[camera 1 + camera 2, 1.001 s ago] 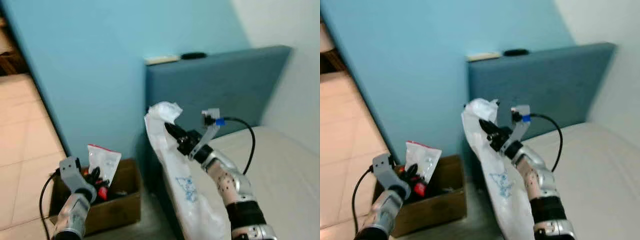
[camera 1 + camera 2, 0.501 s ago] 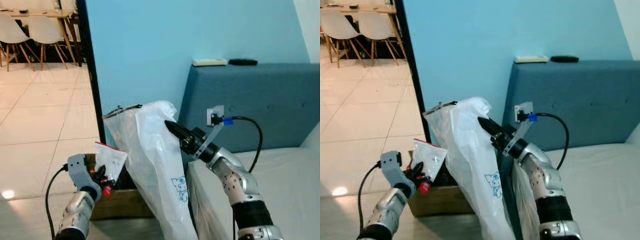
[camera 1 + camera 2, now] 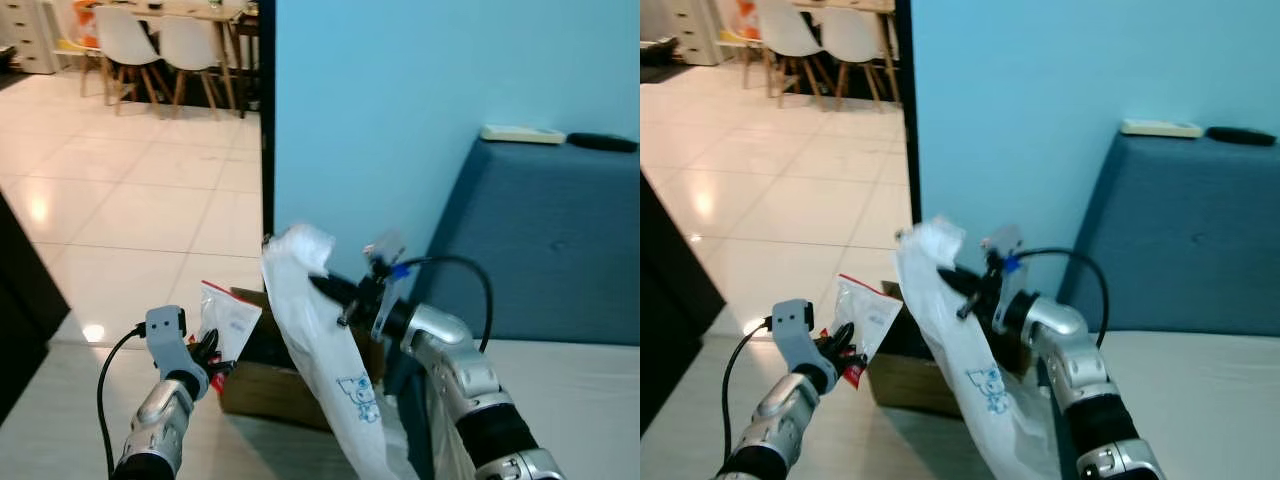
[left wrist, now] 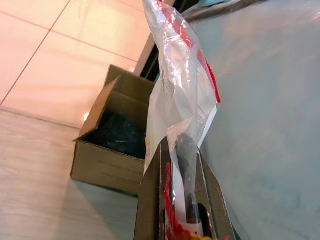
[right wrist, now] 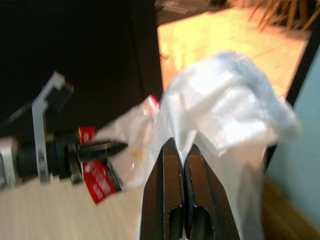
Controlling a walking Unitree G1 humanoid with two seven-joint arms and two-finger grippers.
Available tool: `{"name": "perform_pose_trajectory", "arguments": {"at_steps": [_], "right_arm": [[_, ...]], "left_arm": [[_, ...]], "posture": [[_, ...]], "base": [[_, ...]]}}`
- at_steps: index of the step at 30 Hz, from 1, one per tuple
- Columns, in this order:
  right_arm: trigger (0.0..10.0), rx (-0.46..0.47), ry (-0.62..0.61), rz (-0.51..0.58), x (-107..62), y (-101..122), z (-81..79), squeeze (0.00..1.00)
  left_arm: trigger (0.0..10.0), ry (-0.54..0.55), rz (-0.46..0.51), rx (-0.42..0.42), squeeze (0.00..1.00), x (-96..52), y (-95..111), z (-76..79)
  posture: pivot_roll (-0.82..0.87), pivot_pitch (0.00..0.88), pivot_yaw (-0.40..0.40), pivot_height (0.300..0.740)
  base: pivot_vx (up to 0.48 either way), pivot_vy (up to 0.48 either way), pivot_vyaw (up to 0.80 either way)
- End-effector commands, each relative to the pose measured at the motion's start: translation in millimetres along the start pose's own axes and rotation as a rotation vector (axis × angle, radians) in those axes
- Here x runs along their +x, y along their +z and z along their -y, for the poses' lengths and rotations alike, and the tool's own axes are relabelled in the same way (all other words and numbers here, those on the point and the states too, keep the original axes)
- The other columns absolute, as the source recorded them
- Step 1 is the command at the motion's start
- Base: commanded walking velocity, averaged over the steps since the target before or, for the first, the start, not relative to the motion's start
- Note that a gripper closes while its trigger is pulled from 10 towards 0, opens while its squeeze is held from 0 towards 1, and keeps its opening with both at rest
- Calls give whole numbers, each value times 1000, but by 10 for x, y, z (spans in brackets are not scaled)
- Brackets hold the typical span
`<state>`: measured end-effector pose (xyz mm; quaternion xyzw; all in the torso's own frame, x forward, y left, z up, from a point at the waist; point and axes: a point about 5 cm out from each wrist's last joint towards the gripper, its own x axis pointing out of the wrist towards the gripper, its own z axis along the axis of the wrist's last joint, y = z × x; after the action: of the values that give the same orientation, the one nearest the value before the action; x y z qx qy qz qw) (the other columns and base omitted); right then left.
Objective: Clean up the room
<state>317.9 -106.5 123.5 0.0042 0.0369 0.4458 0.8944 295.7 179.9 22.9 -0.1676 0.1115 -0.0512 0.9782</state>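
My left gripper pinches a clear packet beside the box; my right gripper clamps the white bag. I should raise the packet over the bag's mouth before letting go.

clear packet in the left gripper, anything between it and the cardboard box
Nothing visible does. The left gripper is shut on the clear packet, held up just beside the open cardboard box. The white bag, pinched by the right gripper, hangs in front of the box, not between them.
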Motion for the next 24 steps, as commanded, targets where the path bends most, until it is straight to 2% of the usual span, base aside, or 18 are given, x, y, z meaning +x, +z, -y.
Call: {"name": "perform_pose_trajectory", "arguments": {"at_steps": [1,6,9,12,14,18,21,24], "right_arm": [[10000,-42,14,9,21,31,-23,0],[10000,-80,47,28,82,73,-81,0],[10000,-110,41,61,110,146,-58,0],[10000,-120,38,65,117,153,-50,0],[10000,-140,-12,105,137,235,24,0],[10000,-143,-44,127,143,280,65,0],[10000,-115,-227,242,118,470,270,0],[10000,-102,-260,279,98,522,313,0]], "left_arm": [[10000,-24,-23,5,0,-2,-74,72],[10000,-45,-39,8,0,-5,-137,146],[10000,-81,-48,17,0,8,-171,238],[10000,-87,-50,19,0,11,-176,253],[10000,-116,-56,28,0,28,-196,335],[10000,-131,-57,32,0,38,-201,374],[10000,-195,-48,38,0,73,-185,501],[10000,-207,-43,38,0,80,-177,524]], "posture": [[5,0,-67,708],[12,0,-71,708],[12,0,-72,708],[12,0,-72,708],[11,0,-75,708],[10,0,-75,708],[10,0,-77,708],[9,0,-76,708]], "base": [[0,0,769],[0,0,769],[0,0,763],[0,0,763],[0,0,753],[0,0,739],[102,0,0],[307,0,0]]}}
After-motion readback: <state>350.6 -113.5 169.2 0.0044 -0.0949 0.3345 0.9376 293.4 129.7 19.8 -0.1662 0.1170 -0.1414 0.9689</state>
